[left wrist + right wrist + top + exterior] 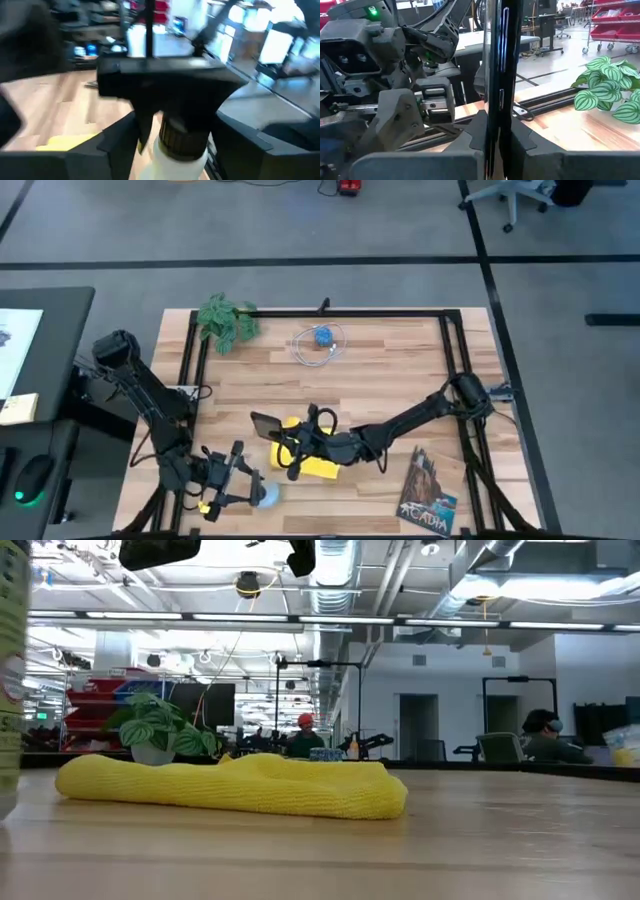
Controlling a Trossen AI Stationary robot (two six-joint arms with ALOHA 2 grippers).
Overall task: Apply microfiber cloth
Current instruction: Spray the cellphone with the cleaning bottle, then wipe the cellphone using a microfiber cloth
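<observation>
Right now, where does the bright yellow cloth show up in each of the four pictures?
High view: the yellow cloth lies near the table's front edge, under the right tool.
Low view: the cloth stretches across the left and middle of the tabletop.
Left wrist view: a yellow strip at the lower left, behind the spray bottle.
Right wrist view: not in it.
Shared landmark: the green plant, also in the low view and right wrist view.
</observation>
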